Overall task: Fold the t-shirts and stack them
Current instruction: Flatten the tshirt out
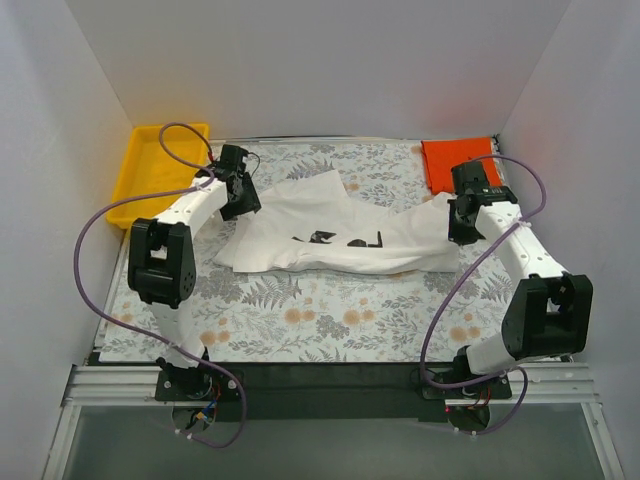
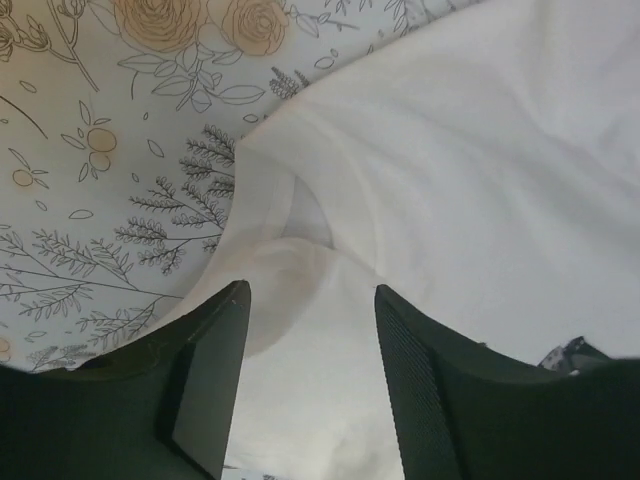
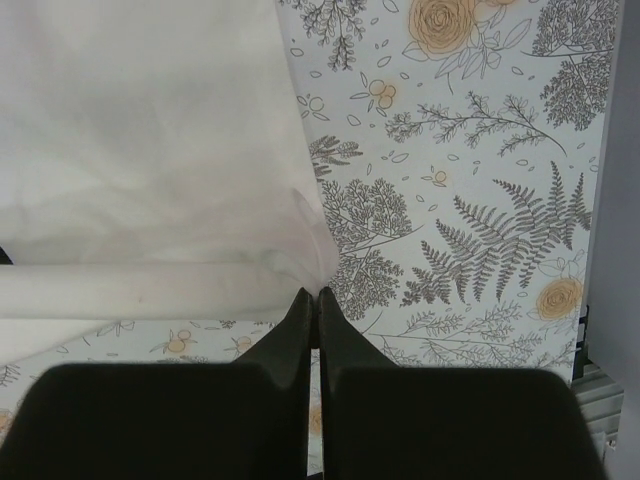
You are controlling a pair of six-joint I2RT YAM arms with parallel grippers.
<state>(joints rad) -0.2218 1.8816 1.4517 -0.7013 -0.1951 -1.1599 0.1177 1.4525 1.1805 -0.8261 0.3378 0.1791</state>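
The white t-shirt [image 1: 335, 225] lies crumpled across the middle of the flowered surface [image 1: 330, 310], stretched between the two arms. Its folds bury most of the black print [image 1: 340, 240], so only broken dark marks show near the front edge, too little to read. The left arm's fingers [image 2: 205, 380] are spread wide over the shirt's left end. Cloth with a curved seam fills the gap between them, but the wrist view does not show whether the tips touch it. A small dark patch at the lower right of that view is cut off by the finger and cannot be identified. The right arm's fingers [image 3: 290, 340] are clenched with no gap. The shirt's hem runs straight into their tips, so they pinch the right edge of the cloth, though the pinched bit itself is hidden between the pads. From above, both wrists cover the ends of the shirt, and no sleeve or neckline can be picked out for certain. The orange-red t-shirt [image 1: 455, 160] lies flat at the far right corner, well apart from the left arm. Its near edge is covered by the right wrist, and whether it touches the white cloth cannot be told. A yellow tray [image 1: 150, 170] sits at the far left corner, crossed by a purple cable [image 1: 180, 135].
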